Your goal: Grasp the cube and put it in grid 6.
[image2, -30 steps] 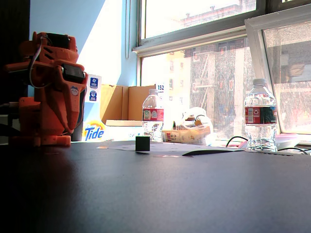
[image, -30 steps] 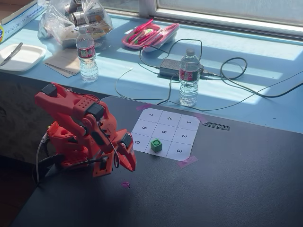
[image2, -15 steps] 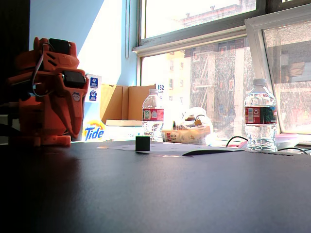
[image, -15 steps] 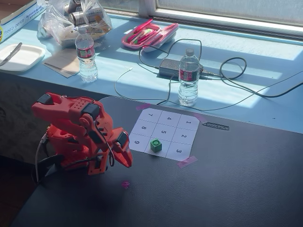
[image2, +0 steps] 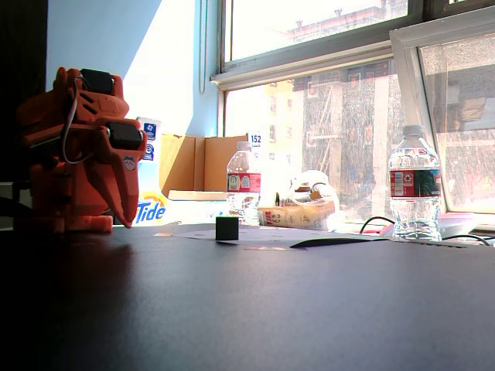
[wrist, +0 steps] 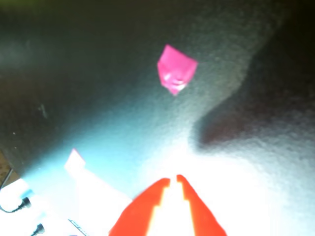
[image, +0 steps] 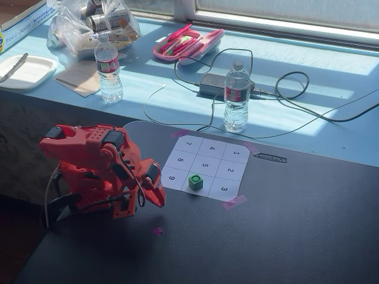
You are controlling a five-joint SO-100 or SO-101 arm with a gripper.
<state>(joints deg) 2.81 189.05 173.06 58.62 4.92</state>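
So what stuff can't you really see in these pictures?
- The cube: in the low fixed view it is a dark backlit block, so its colour and top mark are lost; in the other fixed view its cell's number is covered.
- The paper grid: edge-on in the low view, numbers unreadable.
- The gripper: only blurred, glare-washed fingertips in the wrist view.
- The pink tape scrap: tiny in the high view.

Cube (image: 196,181) on paper grid (image: 204,167), right of arm (image: 98,168).

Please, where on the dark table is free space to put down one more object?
Free: the dark tabletop right of the white paper grid, and in front, past the tiny pink tape scrap. Crowded: the folded orange robot arm at left; the small green cube occupies the grid.
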